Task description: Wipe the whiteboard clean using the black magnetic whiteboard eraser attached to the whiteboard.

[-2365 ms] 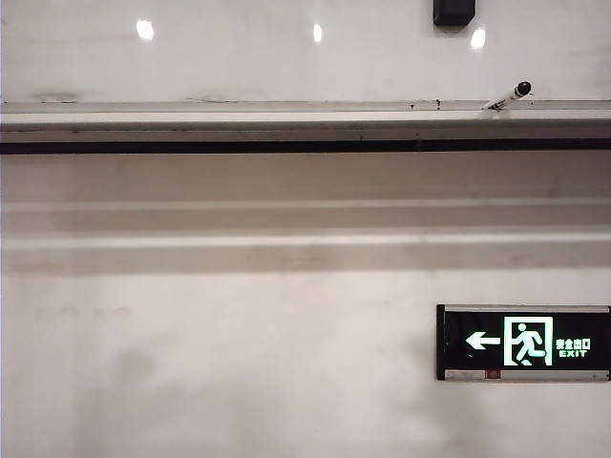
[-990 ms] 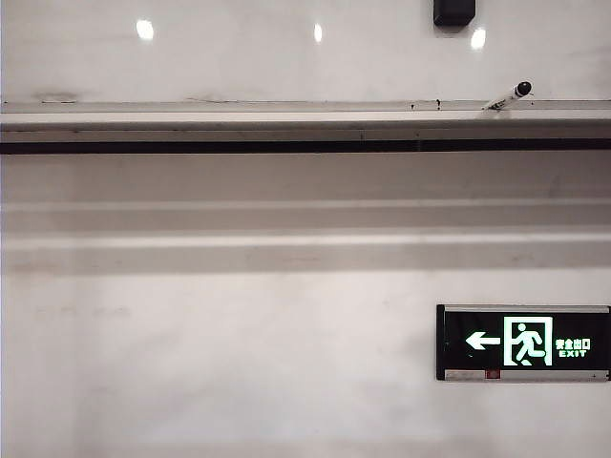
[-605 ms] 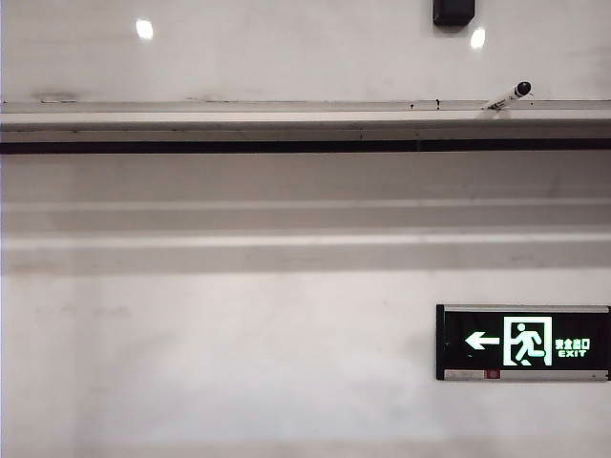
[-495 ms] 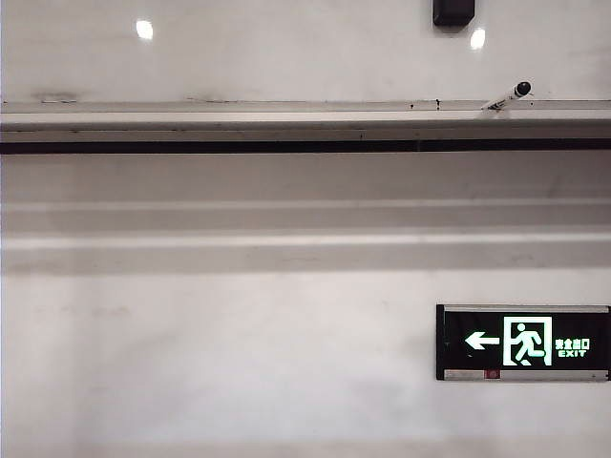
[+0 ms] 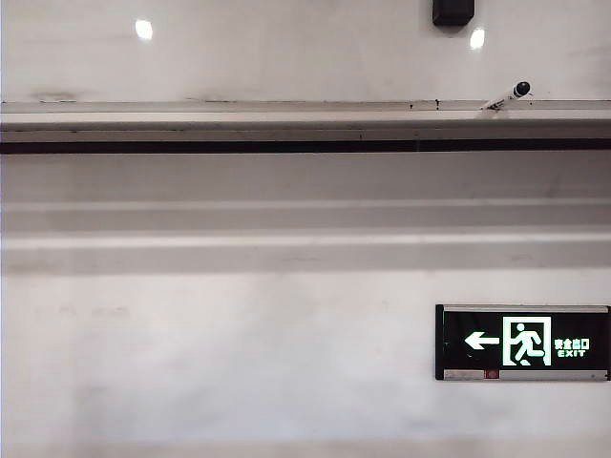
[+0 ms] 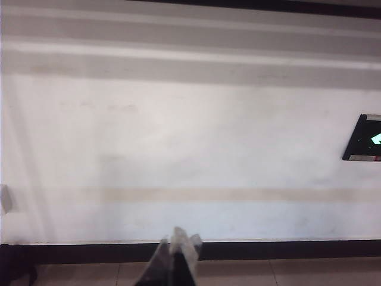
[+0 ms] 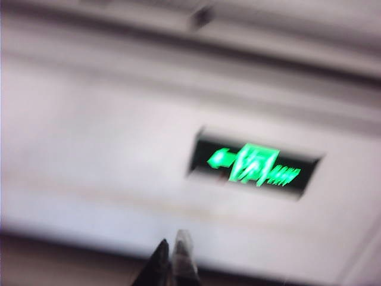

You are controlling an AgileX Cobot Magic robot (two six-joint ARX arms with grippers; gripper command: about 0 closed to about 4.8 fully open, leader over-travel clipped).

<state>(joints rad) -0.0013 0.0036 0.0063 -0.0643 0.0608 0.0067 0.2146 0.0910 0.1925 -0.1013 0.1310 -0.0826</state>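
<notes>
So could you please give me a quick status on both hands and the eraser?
Left hand shut, empty, low by wall. Right hand shut, empty, facing exit sign. Eraser on whiteboard, untouched. Nothing in the way.

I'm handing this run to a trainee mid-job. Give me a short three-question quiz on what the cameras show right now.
1. True or false: the eraser is held by the right gripper.
2. Where is the marker? A) on the floor B) on the tray rail of the whiteboard, near the right C) stuck to the exit sign
3. Fill in: the left gripper, seen low in the left wrist view facing the wall, has its jaws ____.

Key: 1 false, the eraser sits on the whiteboard at the exterior view's top edge; the right gripper is shut and empty. 2 B. 3 shut.
</notes>
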